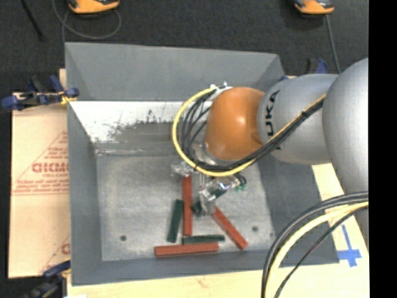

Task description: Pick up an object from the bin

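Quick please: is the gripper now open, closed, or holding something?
Gripper: cannot be told. It is low over the red-brown sticks and dark green sticks in the middle of the bin.

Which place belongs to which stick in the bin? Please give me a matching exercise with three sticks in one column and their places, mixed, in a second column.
Sticks
1. crosswise red stick
2. slanted red stick
3. lengthwise dark green stick

Places
A. just left of the upright red stick, alongside it
B. closest to the bin's near wall
C. on the right side of the group

Pairs: 1-B, 2-C, 3-A
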Controlling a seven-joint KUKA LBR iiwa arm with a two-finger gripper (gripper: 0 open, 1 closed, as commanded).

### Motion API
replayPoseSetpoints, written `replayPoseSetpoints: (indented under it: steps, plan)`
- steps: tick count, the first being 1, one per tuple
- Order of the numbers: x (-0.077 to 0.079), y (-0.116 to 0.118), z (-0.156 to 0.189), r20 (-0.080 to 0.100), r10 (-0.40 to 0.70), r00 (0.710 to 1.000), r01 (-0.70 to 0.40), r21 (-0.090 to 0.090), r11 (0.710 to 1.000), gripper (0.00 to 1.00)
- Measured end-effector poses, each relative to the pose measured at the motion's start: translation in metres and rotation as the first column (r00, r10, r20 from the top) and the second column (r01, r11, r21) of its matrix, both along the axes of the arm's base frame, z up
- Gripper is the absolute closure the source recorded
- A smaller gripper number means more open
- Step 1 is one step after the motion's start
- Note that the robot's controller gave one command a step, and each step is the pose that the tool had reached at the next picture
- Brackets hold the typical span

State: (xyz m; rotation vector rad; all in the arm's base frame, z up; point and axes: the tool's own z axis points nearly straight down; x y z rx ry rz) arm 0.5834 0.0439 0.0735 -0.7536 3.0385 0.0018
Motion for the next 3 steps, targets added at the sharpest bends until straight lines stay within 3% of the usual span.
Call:
replayPoseSetpoints:
  steps: [1, 2, 3]
  plan:
    - [0.000, 0.000, 0.000, -0.001, -0.002, 1.000, 0.002, 0.000, 1.000, 1.00]
    - [0.002, -0.001, 0.025, -0.001, -0.007, 1.000, 0.007, -0.002, 1.000, 1.00]
    - [0.003, -0.001, 0.029, -0.001, -0.011, 1.000, 0.011, -0.001, 1.000, 1.00]
